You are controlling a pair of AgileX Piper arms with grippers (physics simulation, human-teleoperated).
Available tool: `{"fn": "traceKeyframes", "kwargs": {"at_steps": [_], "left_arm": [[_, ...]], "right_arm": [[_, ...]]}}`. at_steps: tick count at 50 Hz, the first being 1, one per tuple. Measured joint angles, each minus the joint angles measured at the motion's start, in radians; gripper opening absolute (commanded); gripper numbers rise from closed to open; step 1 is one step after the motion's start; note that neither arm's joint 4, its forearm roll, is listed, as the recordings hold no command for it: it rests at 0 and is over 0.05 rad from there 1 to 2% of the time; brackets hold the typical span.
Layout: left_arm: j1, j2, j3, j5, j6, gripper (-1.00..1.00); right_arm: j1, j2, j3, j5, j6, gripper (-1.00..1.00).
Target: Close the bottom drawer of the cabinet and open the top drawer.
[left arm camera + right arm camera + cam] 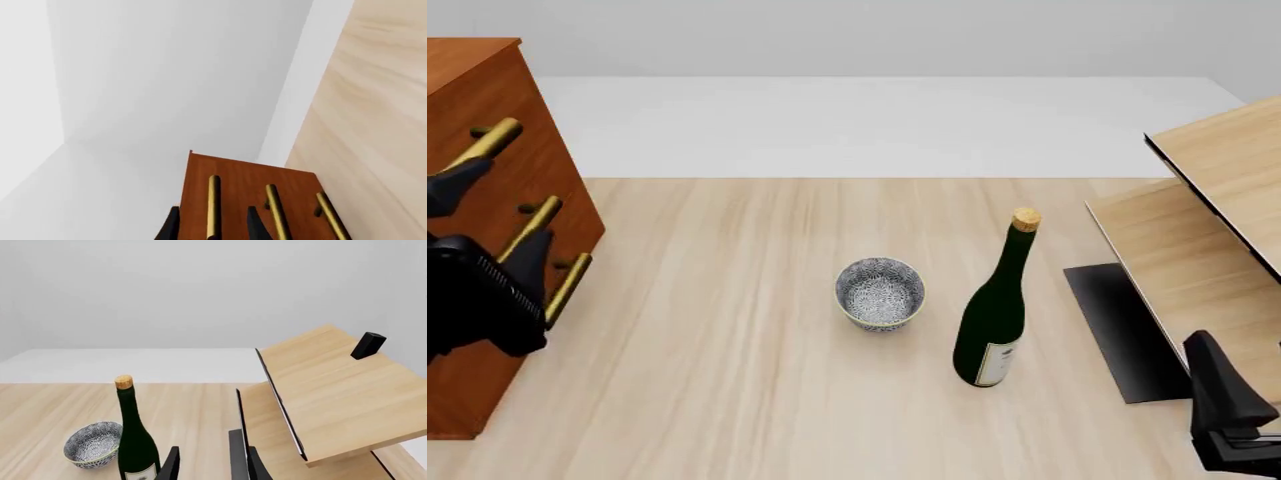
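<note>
1. Straddling one brass handle in the left wrist view, the left gripper has a finger on each side of the bar, apart, not clamped.
2. Front view puts the cabinet at the table's left edge; all drawer fronts look flush, so the bottom drawer seems closed.
3. Bar axis runs lengthwise between the fingers; which drawer it belongs to, probably the top drawer, can't be confirmed.
4. Right gripper, fingers apart, empty, sits far right near the pale panels. Left arm is much nearer.
</note>
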Motion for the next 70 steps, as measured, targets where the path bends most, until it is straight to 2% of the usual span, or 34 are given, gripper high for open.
{"fn": "traceKeyframes", "kwargs": {"at_steps": [25,42,70], "left_arm": [[0.056,0.179,0.01,-0.18,0.055,1.0],[0.126,0.297,0.01,-0.289,0.086,1.0],[0.238,0.349,-0.001,-0.342,0.115,1.0]], "right_arm": [[-0.001,0.0,0.001,-0.002,0.0,1.0],[0.001,0.0,0.001,-0.002,-0.001,1.0],[0.013,0.0,0.002,-0.002,-0.005,1.0]]}}
